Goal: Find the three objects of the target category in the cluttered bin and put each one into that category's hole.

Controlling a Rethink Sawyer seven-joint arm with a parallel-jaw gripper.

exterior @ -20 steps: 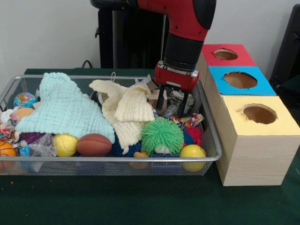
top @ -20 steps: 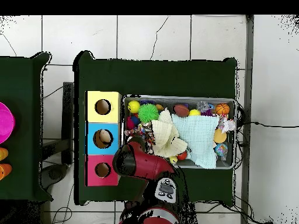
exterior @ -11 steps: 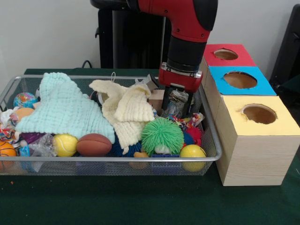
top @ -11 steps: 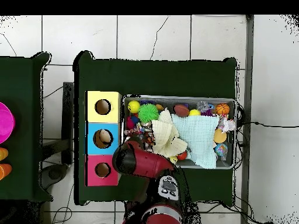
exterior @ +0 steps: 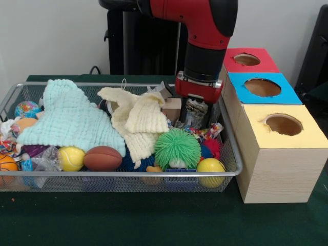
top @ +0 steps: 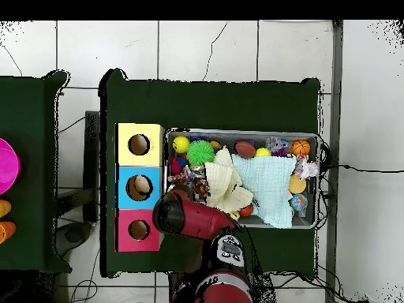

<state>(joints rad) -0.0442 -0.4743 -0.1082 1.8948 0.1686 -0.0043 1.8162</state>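
My gripper (exterior: 195,114) is down in the back right corner of the wire bin (exterior: 128,174), open, with its fingers on either side of a crinkly silver packet (exterior: 195,108). A wooden block (exterior: 171,108) sits just left of it. In front lie a green spiky ball (exterior: 177,147), a yellow ball (exterior: 210,165) and colourful wrappers (exterior: 207,132). Beside the bin stand the yellow box (exterior: 307,137), blue box (exterior: 289,96) and red box (exterior: 231,65), each with a round hole. In the overhead view the arm (top: 189,217) hides the gripper.
A mint cloth (exterior: 69,118) and a cream cloth (exterior: 138,120) cover much of the bin. A brown football (exterior: 103,158), tennis ball (exterior: 71,158), orange ball (exterior: 6,164) and globe ball (exterior: 26,108) lie to the left. Something tan shows inside the blue box's hole (top: 140,187).
The gripper has shifted slightly right, staying in the clutter around the silver packet. Nothing else in the bin has moved.
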